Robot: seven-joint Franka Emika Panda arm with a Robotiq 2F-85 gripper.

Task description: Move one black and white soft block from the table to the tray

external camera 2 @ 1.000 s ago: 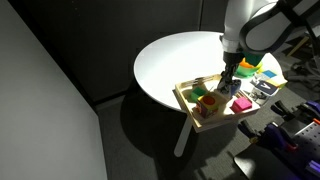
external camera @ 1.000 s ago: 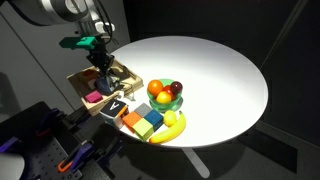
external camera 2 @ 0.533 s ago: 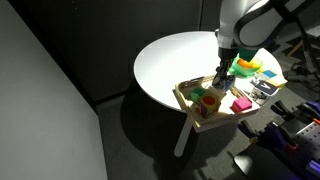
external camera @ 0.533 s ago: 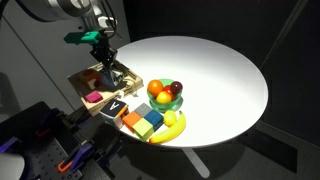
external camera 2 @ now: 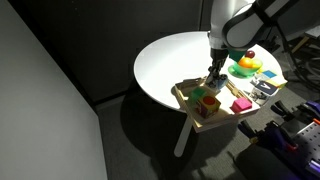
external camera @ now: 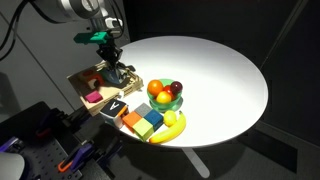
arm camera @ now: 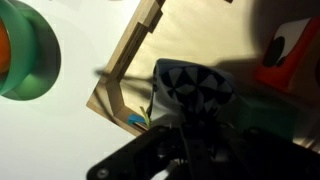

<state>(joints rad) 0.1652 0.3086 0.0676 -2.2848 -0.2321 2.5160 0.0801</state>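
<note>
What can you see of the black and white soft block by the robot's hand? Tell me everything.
In the wrist view the black and white soft block is a small cube, black with a fine white triangle pattern, and it looks like fabric. It sits at the tip of the hand, apparently gripped between the fingers. It is over the tray, near a corner of the light wooden rim. Whether its underside touches the tray floor cannot be told.

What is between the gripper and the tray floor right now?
The black and white soft block, held by the gripper just inside the tray corner; the wrist view shows it.
</note>
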